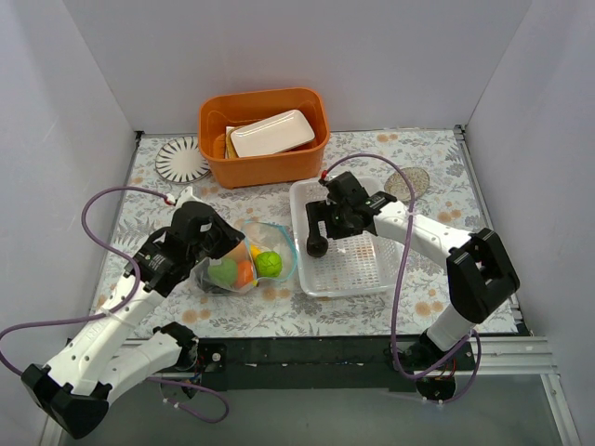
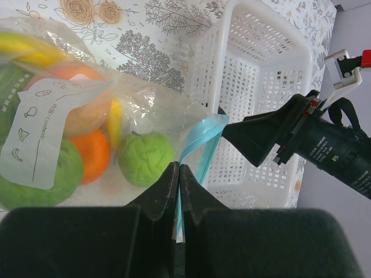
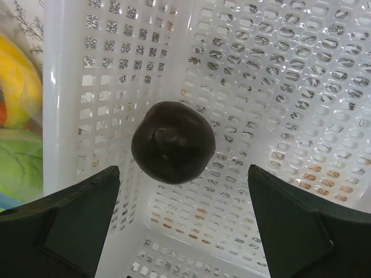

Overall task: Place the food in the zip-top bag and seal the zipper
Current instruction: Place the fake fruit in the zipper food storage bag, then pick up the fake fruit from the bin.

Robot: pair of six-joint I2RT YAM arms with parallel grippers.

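The clear zip-top bag [image 1: 244, 263] lies left of centre, holding an orange [image 2: 93, 153], a lime [image 2: 145, 157], a banana [image 2: 23, 49] and other green and peach-coloured pieces. Its teal zipper [image 2: 202, 142] stands open at the mouth, which faces right. My left gripper [image 2: 178, 174] is shut on the bag's mouth edge at the zipper; it also shows from above [image 1: 221, 243]. A dark plum [image 3: 173, 142] is in the white perforated basket [image 1: 358, 269], near its left wall [image 1: 317, 247]. My right gripper [image 3: 183, 171] is open, just above the plum, fingers on either side without touching.
An orange bin [image 1: 265, 163] at the back holds a white tray-shaped dish [image 1: 271, 133]. A round patterned coaster [image 1: 181, 159] lies at the back left. The white basket's left wall stands close beside the bag's mouth. White walls enclose the table.
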